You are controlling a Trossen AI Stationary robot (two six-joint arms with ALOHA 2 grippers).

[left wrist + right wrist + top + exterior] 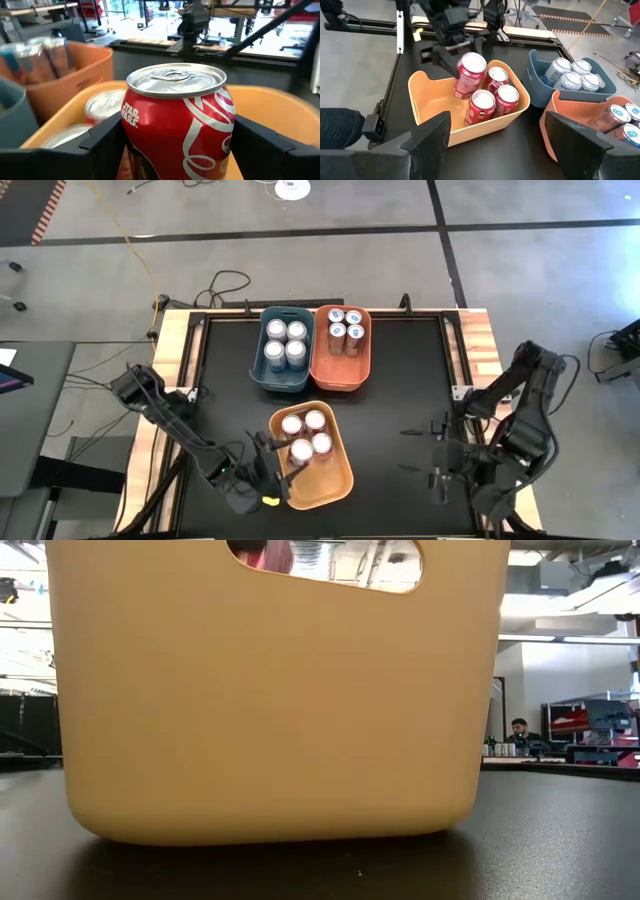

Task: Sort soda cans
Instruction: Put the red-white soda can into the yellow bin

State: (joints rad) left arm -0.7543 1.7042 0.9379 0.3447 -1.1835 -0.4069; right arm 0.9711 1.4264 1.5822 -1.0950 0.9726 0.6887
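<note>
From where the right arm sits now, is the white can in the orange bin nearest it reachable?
Probably yes. The right tool is open and holds nothing, with bare table between it and the orange bin. That bin is open-topped, and the left tool is busy over at the yellow bin.

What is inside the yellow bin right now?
The yellow bin holds three red cans standing upright; the left gripper holds a fourth red can above them. The bin's floor under the cans is hidden.
</note>
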